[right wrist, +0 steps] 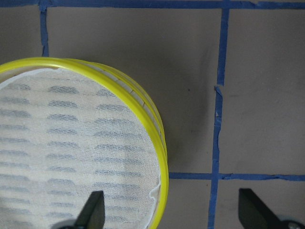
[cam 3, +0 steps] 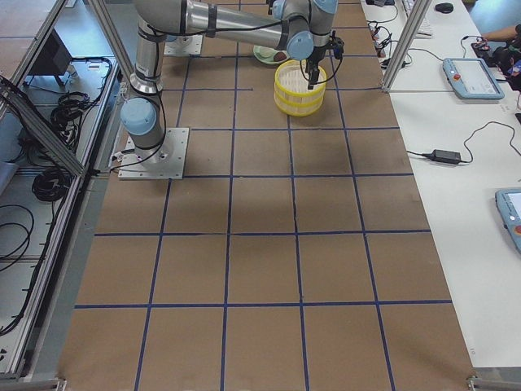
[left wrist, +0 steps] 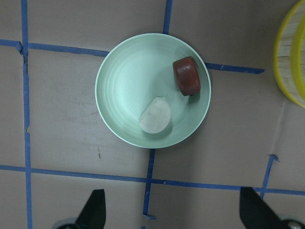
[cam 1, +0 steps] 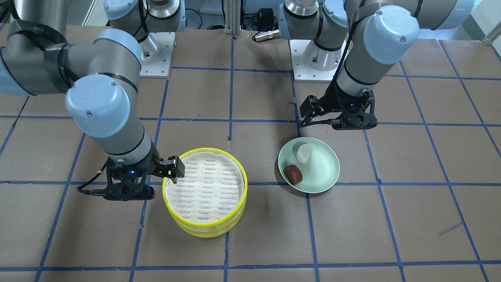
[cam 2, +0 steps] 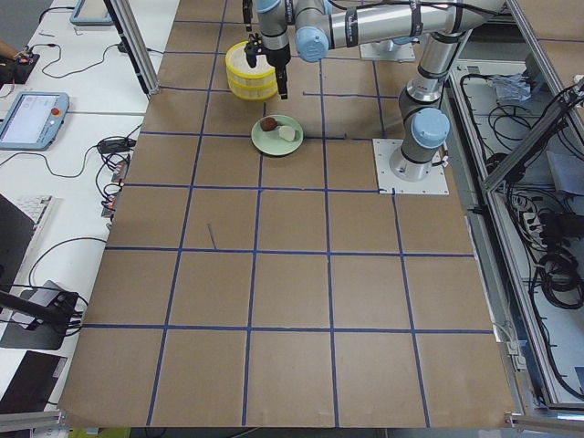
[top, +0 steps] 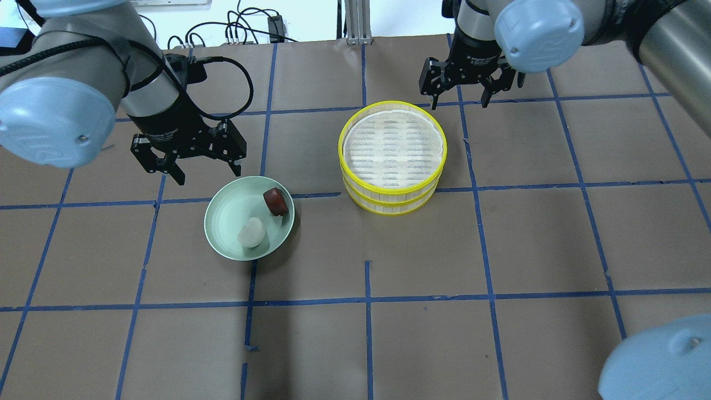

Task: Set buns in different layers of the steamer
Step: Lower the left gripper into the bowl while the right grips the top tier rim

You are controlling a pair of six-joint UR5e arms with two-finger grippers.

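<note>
The steamer [cam 1: 245, 184] is a two-tier stack of yellow-rimmed trays with a whitish slatted floor, and its top tray is empty. The white bun [cam 1: 304, 153] and the reddish-brown bun [cam 1: 293, 174] lie on the pale green plate [cam 1: 327, 172] beside it. My left gripper [top: 194, 168] is open and empty, just behind the plate. In its wrist view the white bun [left wrist: 155, 116] and brown bun [left wrist: 187, 76] lie ahead of the fingertips. My right gripper [top: 460, 101] is open and empty and straddles the steamer's rim [right wrist: 159, 138], one finger over the floor and one outside.
The table is brown paper marked into squares with blue tape [top: 366, 300]. The arm bases [cam 1: 313, 58] stand at the robot's side. The plate [top: 222, 222] and the steamer [top: 389, 203] are about a hand's width apart.
</note>
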